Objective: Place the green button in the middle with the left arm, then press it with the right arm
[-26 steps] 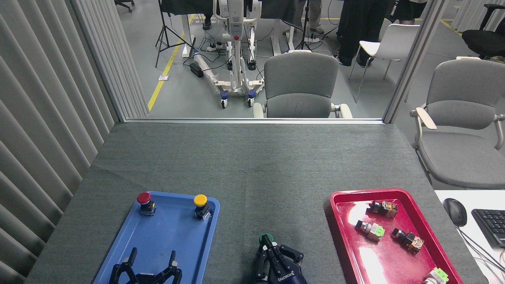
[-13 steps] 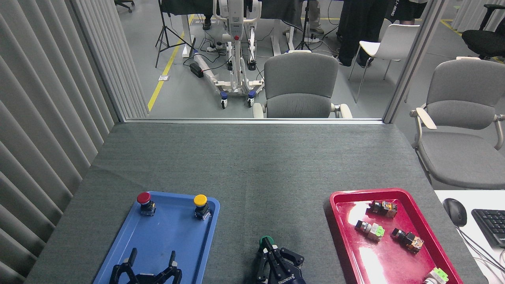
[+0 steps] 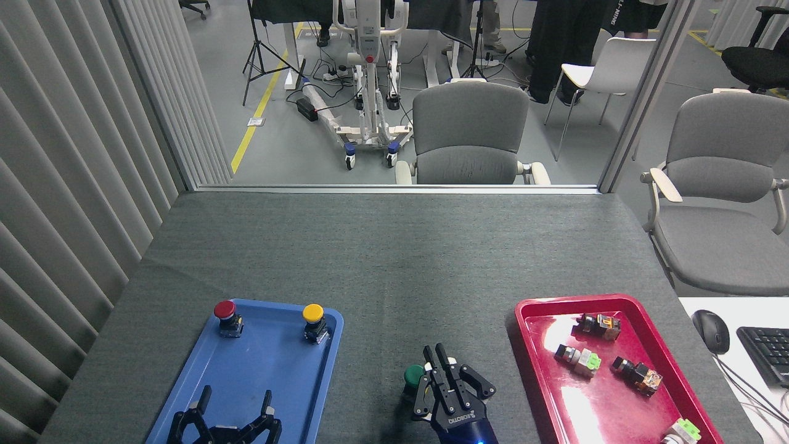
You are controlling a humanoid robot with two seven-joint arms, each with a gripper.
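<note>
1. The green button (image 3: 413,375), a small push-button with a round dark-green mushroom cap on a black boxy body, stands upright at the lower centre of the frame; it is on the plain dark grey woven cloth of the middle (image 3: 394,271), between the blue plastic tray (image 3: 277,376) and the red plastic tray (image 3: 662,354), and inside neither.
2. My right arm's black multi-fingered gripper (image 3: 449,376) is immediately right of the button; its fingers are drawn together with nothing between them and point toward the top of the frame; a blue light glows at its base. The cap's right edge meets the nearest finger in this view, and I cannot tell whether they touch.
3. My left arm's black gripper (image 3: 237,408) hangs at the lower left over the near end of the blue tray, fingers spread and empty, well apart from the button.
4. I judge the placing and the press done and the withdrawal of my right arm the step in hand.
5. The relation that matters: the cap lies just left of the clenched fingers and slightly below their tips in the frame, not under them; the right arm is by far the nearer; to press again, I would need to shift it toward frame left until the fingertips are over the cap, then come straight down along the button's upright axis; an off-centre push could tip the small body.
</note>
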